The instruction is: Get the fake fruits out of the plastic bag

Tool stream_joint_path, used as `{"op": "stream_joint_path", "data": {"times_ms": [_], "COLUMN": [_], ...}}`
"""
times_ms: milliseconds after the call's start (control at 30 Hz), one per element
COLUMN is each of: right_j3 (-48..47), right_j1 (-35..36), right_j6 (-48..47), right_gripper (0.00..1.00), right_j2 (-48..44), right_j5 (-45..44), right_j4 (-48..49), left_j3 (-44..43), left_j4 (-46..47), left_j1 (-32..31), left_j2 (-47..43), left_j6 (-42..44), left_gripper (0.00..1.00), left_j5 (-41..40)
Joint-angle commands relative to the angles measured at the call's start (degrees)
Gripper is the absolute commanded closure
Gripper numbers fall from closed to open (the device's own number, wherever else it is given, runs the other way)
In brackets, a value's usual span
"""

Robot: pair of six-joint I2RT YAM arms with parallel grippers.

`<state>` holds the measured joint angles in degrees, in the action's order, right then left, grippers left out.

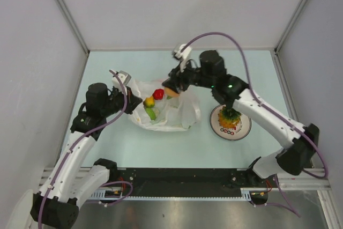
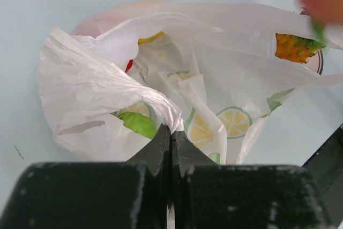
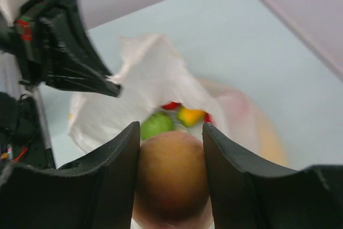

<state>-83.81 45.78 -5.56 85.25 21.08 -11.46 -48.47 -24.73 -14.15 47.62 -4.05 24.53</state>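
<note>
In the overhead view, the plastic bag (image 1: 179,112) is lying crumpled at the middle of the surface (image 1: 118,143), with its mouth gaping toward the upper left of the frame. The left end effector (image 2: 170,137) is pinching the bag's rim. Its fingers are pressing together on a fold of the thin film at the bottom centre of the left wrist view.

The right end effector (image 3: 171,132) is gripping the peach (image 3: 171,178) between its two fingers, and the fruit is filling the bottom centre of the right wrist view. Seen from overhead, this pair is hovering at the bag's upper edge, just above the centre of the frame.

The strawberry (image 1: 158,94), the lemon (image 1: 149,102) and the green lumpy fruit (image 1: 151,114) are lying close together in the bag's open mouth, left of centre. The pineapple (image 1: 229,114) is sitting on the round white plate (image 1: 244,128), just right of the bag and partly under the right arm.
</note>
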Motion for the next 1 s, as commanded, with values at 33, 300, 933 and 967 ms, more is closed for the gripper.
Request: {"op": "stream_joint_path", "data": {"times_ms": [33, 300, 933, 967], "right_j3": [1.4, 10.7, 28.4, 28.4], "right_j1": [-16.1, -53.2, -62.3, -61.8], "right_j6": [0.0, -3.0, -1.0, -0.6], "right_gripper": [0.8, 0.81, 0.81, 0.81], "right_j2": [-11.0, -17.9, -3.3, -2.6], "right_j5": [-2.6, 5.9, 4.6, 4.8], "right_j4": [-13.0, -19.2, -19.3, -18.9], "left_j3": [-1.0, -2.5, -4.6, -4.6], "left_j4": [4.7, 5.0, 3.2, 3.3], "left_j1": [0.4, 0.6, 3.9, 4.0], "left_j2": [1.4, 3.6, 4.9, 5.2], "left_j6": [-0.2, -0.5, 0.0, 0.1], "left_gripper": [0.99, 0.98, 0.97, 0.97], "left_j5": [-0.8, -0.3, 0.2, 0.3]}}
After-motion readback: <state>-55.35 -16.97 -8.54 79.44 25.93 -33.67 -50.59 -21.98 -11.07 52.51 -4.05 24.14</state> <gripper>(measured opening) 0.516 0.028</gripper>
